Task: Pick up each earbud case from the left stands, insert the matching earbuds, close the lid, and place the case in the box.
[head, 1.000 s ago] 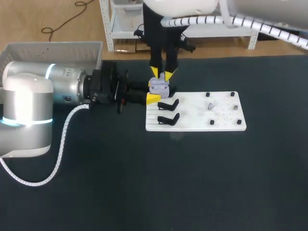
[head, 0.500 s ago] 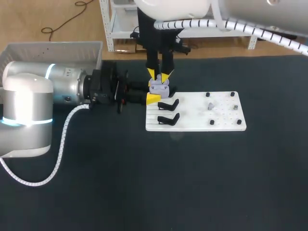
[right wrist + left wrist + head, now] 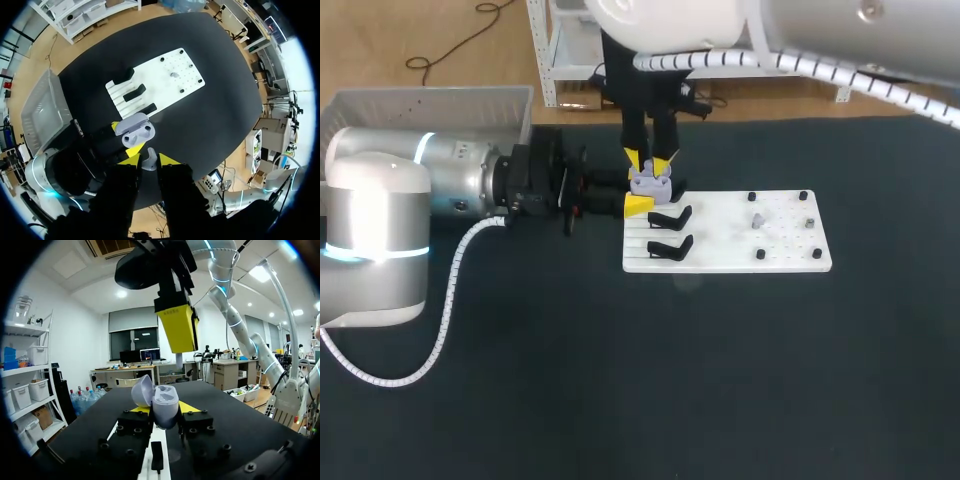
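Yellow-tipped right tool [image 3: 649,160], gripping an earbud [image 3: 149,162], has eased nearer the case [image 3: 650,182].

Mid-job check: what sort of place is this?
Likely a robotics lab bench: black table, white fixture board, left claw holding an open earbud case, right claw holding an earbud.

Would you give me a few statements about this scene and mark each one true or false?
1. The earbud case has its lid open. True.
2. The left gripper is shut on the earbud case. True.
3. The right gripper is empty. False: it holds an earbud just above the case.
4. The case lies in the box. False: it is held up beside the white board, outside the box.
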Available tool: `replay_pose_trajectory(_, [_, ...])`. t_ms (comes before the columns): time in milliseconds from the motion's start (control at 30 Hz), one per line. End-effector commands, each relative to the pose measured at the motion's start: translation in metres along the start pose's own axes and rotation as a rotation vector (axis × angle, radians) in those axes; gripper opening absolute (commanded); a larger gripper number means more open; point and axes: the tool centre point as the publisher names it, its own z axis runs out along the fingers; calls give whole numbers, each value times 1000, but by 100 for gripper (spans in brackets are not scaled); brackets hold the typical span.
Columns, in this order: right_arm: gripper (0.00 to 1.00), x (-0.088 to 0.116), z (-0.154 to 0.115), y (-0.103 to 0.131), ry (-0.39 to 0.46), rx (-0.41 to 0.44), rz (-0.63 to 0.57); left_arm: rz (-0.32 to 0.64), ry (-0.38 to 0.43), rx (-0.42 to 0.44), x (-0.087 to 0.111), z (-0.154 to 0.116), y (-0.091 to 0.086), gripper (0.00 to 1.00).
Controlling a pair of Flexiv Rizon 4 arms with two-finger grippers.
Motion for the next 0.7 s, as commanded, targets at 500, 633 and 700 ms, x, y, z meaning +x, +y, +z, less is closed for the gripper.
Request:
replay_pose_trajectory(500, [0, -11, 15, 6, -39, 61, 46, 3, -3, -2, 1, 0, 0, 0])
replay_pose_trajectory(633, [0, -14, 15, 6, -39, 60, 52, 3, -3, -2, 1, 0, 0, 0])
replay_pose_trajectory(700, [0, -14, 17, 7, -34, 59, 55, 3, -3, -2, 1, 0, 0, 0])
